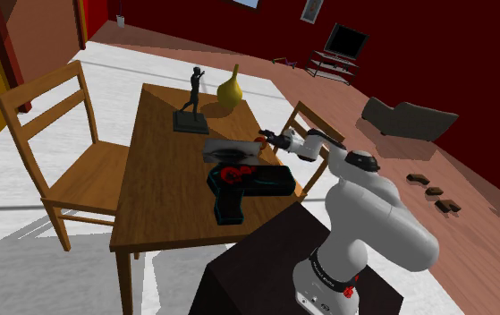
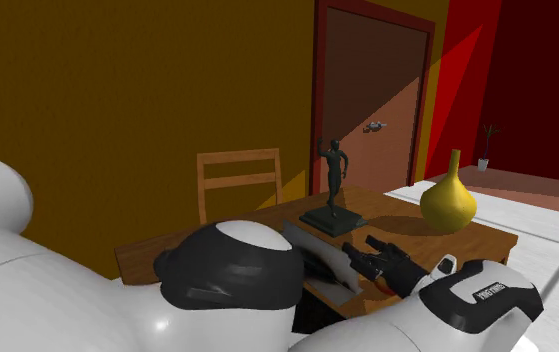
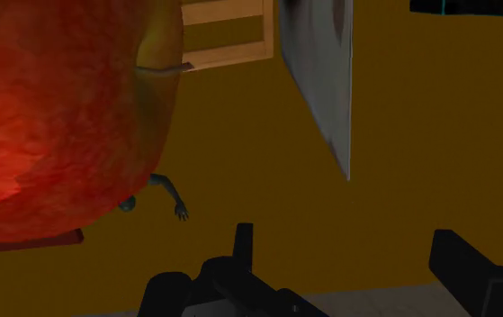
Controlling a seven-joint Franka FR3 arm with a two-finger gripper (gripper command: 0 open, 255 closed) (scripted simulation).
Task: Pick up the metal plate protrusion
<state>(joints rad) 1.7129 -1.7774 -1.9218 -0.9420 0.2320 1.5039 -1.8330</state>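
Pincer [image 1: 265, 138] status: the fingers [image 3: 474, 270] stand wide apart in the wrist view and clasp nothing. Task progress, as judged: the pincer is positioned near its target, but no contact, closure or lift is made, so the whole grasp is left to do. The metal plate [image 1: 229, 149] rests on the wooden table [image 1: 163, 206], untouched. In the shoulder view it sits at 8 o'clock from the pincer, just beside the fingertips, with a red rounded object [image 1: 233, 172] and a black case [image 1: 261, 183] at 6 o'clock from the plate. In the second exterior view the plate [image 2: 327, 265] lies at 9 o'clock from the pincer [image 2: 377, 258], close to it. The dark figurine [image 2: 332, 185] stands at 12 o'clock from the plate and the yellow vase [image 2: 448, 200] at 2 o'clock. In the wrist view the plate [image 3: 321, 81] appears ahead of the fingers, apart from both. Required next, as judged: align with the plate's edge, advance, close.
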